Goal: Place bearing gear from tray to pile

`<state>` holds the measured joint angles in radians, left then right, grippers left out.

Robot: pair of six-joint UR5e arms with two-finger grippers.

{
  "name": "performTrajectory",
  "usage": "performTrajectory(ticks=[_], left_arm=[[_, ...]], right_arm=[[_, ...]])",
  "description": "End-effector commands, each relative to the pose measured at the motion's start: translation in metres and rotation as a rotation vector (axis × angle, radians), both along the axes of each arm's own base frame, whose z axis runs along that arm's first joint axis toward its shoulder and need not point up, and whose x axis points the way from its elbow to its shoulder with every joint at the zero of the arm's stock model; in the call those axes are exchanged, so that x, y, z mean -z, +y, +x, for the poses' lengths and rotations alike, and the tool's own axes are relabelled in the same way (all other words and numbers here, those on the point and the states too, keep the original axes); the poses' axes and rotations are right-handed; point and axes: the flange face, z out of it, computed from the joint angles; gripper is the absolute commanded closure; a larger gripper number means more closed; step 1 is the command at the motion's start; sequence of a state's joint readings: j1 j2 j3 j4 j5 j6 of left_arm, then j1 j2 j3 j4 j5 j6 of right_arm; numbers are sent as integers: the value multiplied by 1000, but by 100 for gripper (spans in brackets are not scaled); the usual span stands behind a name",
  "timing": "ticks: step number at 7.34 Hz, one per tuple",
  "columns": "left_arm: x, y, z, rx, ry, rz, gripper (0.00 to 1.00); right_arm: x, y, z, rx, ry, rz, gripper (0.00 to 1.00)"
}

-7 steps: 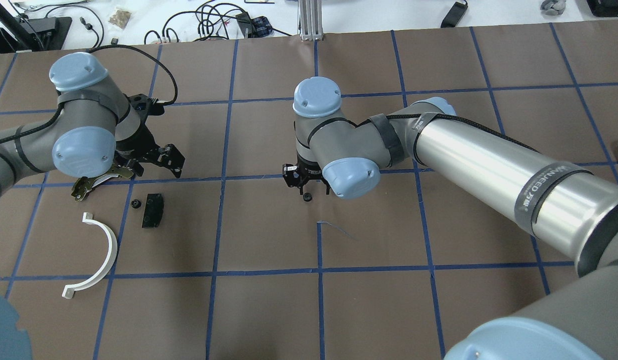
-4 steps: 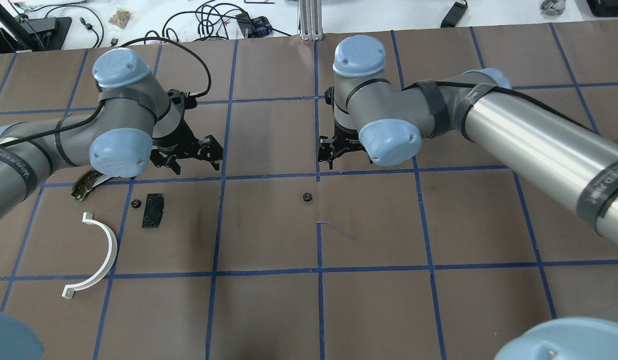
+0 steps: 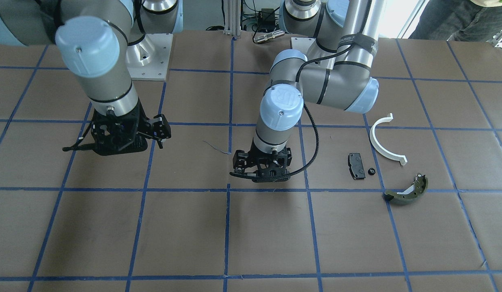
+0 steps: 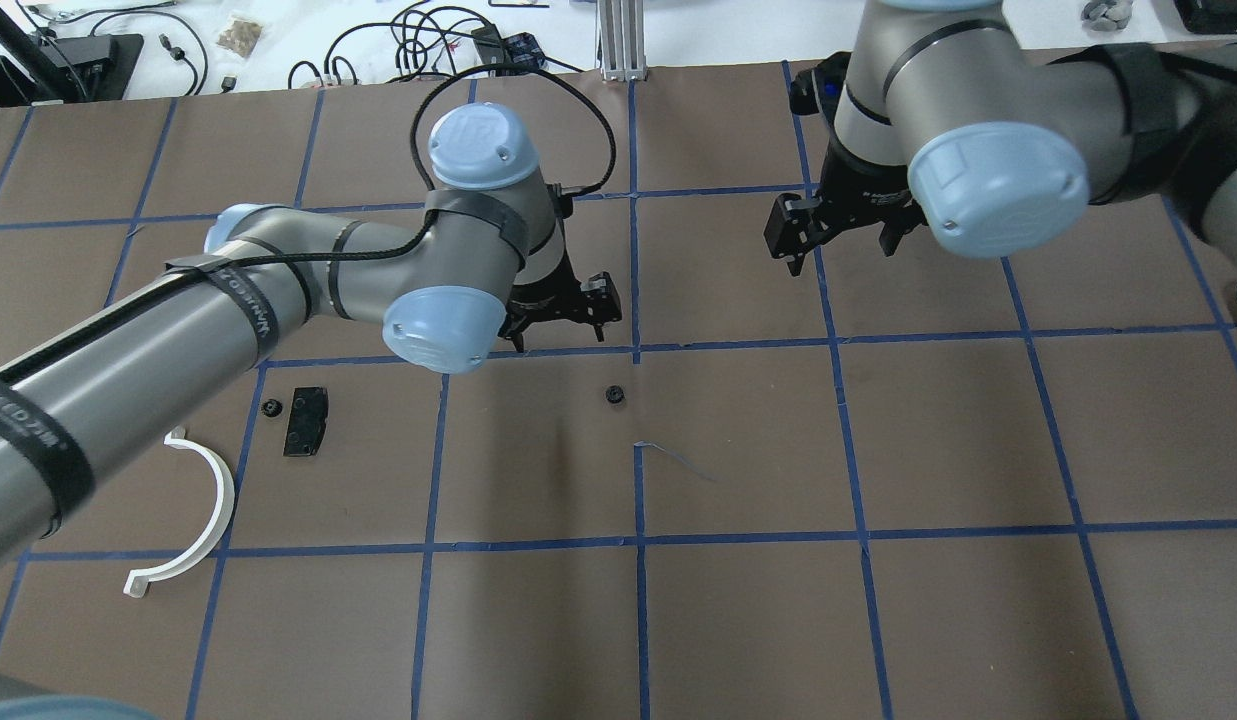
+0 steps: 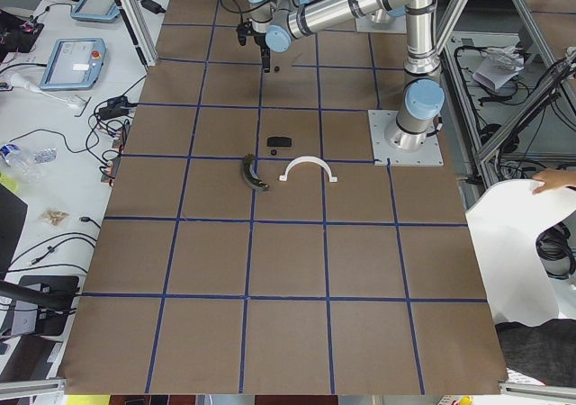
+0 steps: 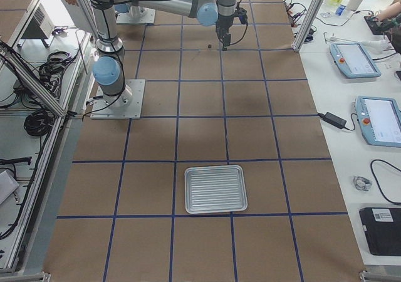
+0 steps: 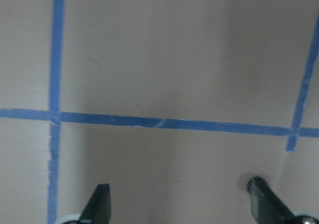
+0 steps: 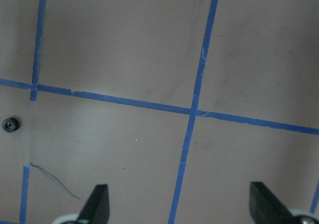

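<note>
One bearing gear (image 4: pixel 612 394), small and black, lies alone on the brown mat near the table's middle; it also shows at the left edge of the right wrist view as the gear (image 8: pixel 9 125). My left gripper (image 4: pixel 563 325) hovers just behind it, open and empty (image 7: pixel 182 209). My right gripper (image 4: pixel 838 240) is open and empty (image 8: pixel 179 206), far back to the right. The pile is at the left: a black pad (image 4: pixel 306 421), a second small gear (image 4: pixel 271 407), a white half-ring (image 4: pixel 193 510) and an olive shoe (image 3: pixel 407 190). The tray (image 6: pixel 215 188) lies at the table's right end.
Blue tape lines grid the mat. A loose tape strand (image 4: pixel 673 455) curls just in front of the middle gear. Cables and tools lie beyond the far edge (image 4: pixel 448 45). A person stands at the edge of the front-facing view (image 3: pixel 457 18).
The right gripper left the gear on the mat and pulled away back and to the right. The left arm swung from the pile toward the middle gear.
</note>
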<state>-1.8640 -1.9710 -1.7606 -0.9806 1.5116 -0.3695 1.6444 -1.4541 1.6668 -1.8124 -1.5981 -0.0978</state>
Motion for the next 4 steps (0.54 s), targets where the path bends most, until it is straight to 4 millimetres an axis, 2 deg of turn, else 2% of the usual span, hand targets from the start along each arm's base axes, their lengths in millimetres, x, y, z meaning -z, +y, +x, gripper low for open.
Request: performTrajectory(ticks=[1, 2, 3, 4], left_arm=[[38, 19, -49, 15, -14, 16, 0], [52, 24, -59, 30, -23, 34, 0], [56, 23, -60, 46, -25, 36, 1], [59, 23, -59, 44, -28, 43, 9]], right_arm=[[-61, 22, -7, 16, -8, -57, 0], [-70, 18, -10, 37, -12, -31, 0], [-80, 17, -16, 104, -13, -17, 0], [-78, 14, -26, 149, -29, -3, 0]])
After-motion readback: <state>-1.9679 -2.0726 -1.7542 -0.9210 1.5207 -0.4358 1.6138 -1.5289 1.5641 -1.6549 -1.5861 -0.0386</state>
